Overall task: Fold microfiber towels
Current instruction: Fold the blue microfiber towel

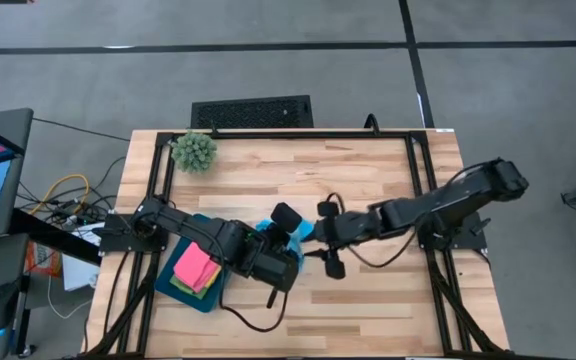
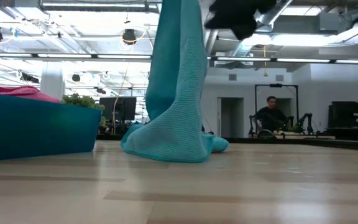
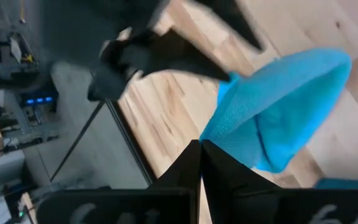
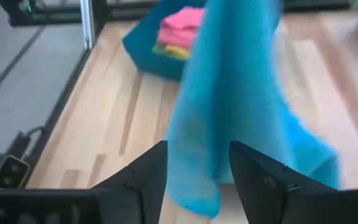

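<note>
Pink towel (image 1: 195,265) and others stacked folded in tray (image 1: 166,281). Blue towel (image 2: 178,93) hangs unfolded from left gripper (image 3: 201,146), jaws pinched; right gripper (image 4: 197,171) jaws apart, empty.

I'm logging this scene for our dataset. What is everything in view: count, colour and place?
Light blue towel: one, hanging from the left hand, lower end bunched on the table.
Folded towels: stack in the tray, pink towel on top, yellow and green edges below.
Tray: one, dark teal, table's left side.
Plant ball: one, green, far left corner.
Table: one, light wood, black frame.
Person: one, seated in the room behind.
Left hand: shut on the light blue towel, mid-table.
Right hand: open, fingers pointing at the hanging towel.
</note>
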Controlling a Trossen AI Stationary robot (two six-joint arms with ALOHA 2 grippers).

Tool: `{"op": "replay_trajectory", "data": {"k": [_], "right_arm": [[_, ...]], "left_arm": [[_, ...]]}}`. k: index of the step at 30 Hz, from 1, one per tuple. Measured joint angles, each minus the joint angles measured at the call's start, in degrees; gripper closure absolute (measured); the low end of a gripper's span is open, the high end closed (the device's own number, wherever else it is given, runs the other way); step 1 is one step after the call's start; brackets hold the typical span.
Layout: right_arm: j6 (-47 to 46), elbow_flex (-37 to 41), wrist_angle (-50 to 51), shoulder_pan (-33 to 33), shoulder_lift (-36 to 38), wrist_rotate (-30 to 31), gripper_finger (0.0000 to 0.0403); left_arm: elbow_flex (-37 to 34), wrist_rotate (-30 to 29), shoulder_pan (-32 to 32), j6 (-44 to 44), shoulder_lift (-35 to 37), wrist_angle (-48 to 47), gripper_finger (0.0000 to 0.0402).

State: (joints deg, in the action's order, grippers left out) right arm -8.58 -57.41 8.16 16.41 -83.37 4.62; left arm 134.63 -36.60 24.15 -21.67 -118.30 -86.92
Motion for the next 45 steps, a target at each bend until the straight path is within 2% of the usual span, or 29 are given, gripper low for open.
{"op": "replay_trajectory", "data": {"k": [8, 17, 22, 30, 33, 38, 39, 45], "right_arm": [[-3.46, 0.00, 0.71, 0.80, -11.05, -0.28, 0.0220], [-8.39, 1.38, -0.13, -0.86, -19.83, -0.31, 0.0213], [-8.56, 1.40, -5.16, -2.35, -22.90, -4.41, 0.0208], [-9.05, 1.35, -7.71, -4.65, -22.93, -4.80, 0.0214], [-9.01, 1.36, -7.58, -5.46, -22.93, -7.80, 0.0249], [-9.49, 1.46, -7.24, -4.38, -24.72, -13.25, 0.0371], [-9.69, 1.42, -7.45, -4.06, -24.73, -14.30, 0.0385], [-13.03, 1.38, -1.39, -2.17, -18.73, -14.06, 0.0397]], "left_arm": [[0.00, -0.07, 0.01, 1.38, -0.04, -2.27, 0.0401], [0.00, -0.07, 0.01, 1.40, -0.04, -2.21, 0.0401], [0.00, -0.05, 0.01, 1.44, -0.06, -2.12, 0.0401], [0.00, -0.03, 0.01, 2.60, -0.07, -2.10, 0.0401], [0.00, -0.03, -0.11, 2.58, -0.07, -2.12, 0.0401], [0.00, -0.40, -0.53, 2.71, -0.07, -2.25, 0.0401], [0.00, -0.79, -0.56, 2.87, -0.07, -2.32, 0.0401], [0.00, -3.28, -1.08, 4.49, -0.04, -3.10, 0.0401]]}}
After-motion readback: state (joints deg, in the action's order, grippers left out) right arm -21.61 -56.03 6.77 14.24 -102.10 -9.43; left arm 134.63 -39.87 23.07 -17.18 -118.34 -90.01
